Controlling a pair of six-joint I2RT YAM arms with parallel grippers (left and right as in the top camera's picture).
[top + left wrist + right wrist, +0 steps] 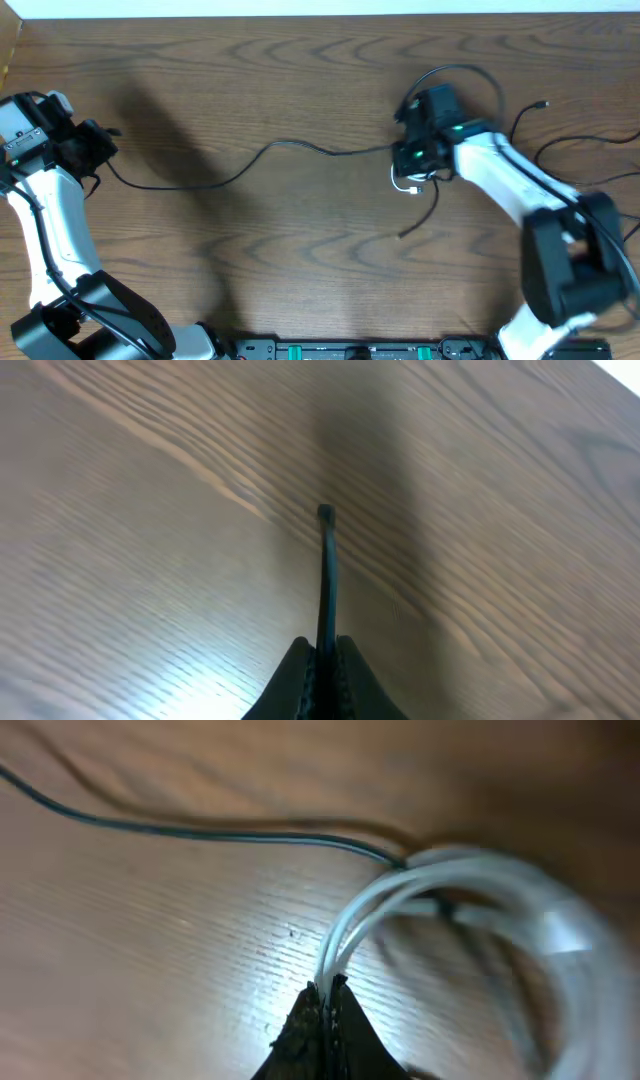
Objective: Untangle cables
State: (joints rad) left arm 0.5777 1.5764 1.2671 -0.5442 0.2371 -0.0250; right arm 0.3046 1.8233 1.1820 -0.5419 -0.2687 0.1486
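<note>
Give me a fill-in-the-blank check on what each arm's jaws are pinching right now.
1. The left gripper has its jaws shut on a cable end coloured ____.
2. The right gripper has its jaws shut on looped strands coloured ____.
3. Overhead, the long cable runs from the left gripper toward the ____ gripper.
Missing words: black; white; right.
</note>
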